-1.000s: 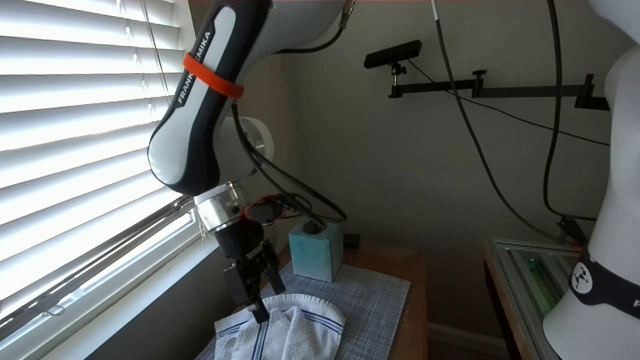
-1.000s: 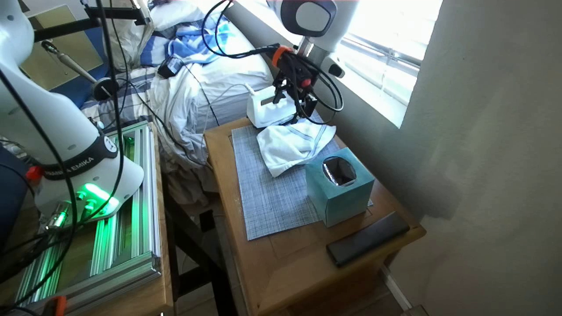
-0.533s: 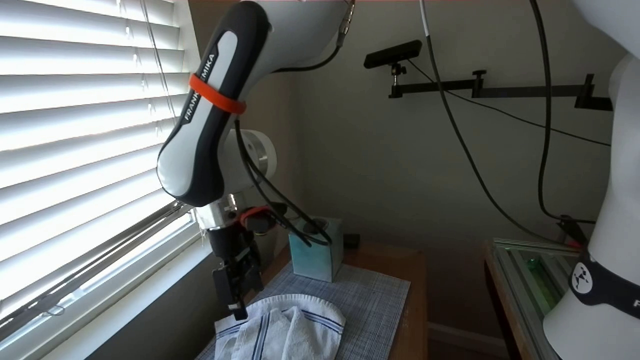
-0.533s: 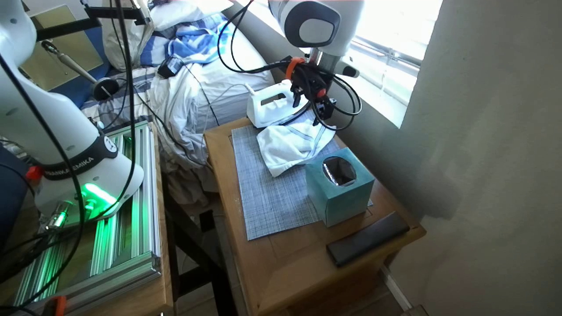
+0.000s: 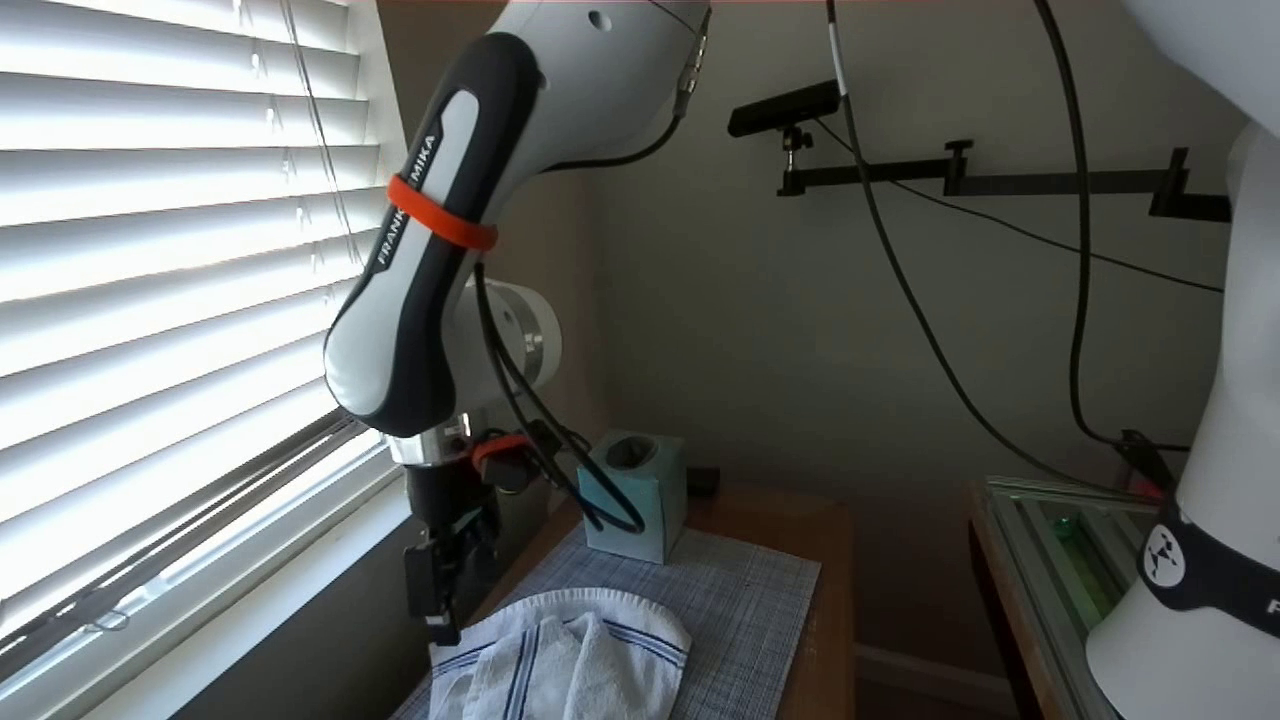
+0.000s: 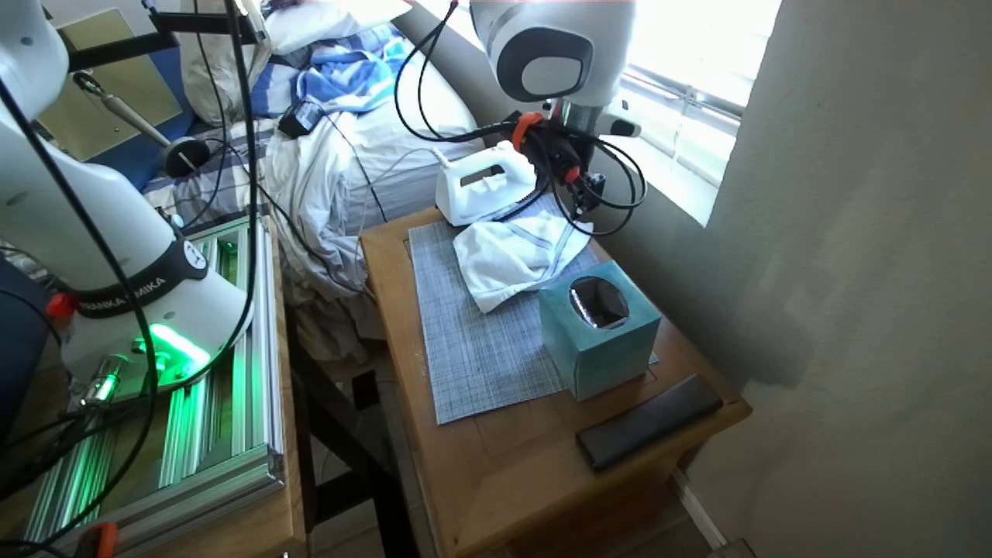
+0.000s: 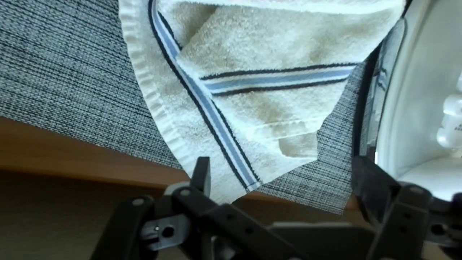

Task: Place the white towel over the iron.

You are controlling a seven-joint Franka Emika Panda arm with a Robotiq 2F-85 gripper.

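Towel [image 7: 260,108], judged light, soft, non-slip; best pinched at striped corner [image 7: 226,175] nearest hand [image 7: 283,169]; jaws wide apart, holding nothing.

the towel [image 7: 269,43] is rough, looped cloth with a ribbed hem. the iron [image 7: 420,83] has a smooth, glossy, plastic-looking shell and a shiny strip along its base that mirrors the cloth's stripe. the placemat [image 6: 488,349] is a coarse, matt weave; the desk [image 6: 527,480] is smooth wood with a soft sheen. the tissue box [image 6: 608,353] looks like matt card, the film [image 6: 598,301] in its opening glossy. the claw [image 7: 282,168] is mostly matt, with some bare metal plates.
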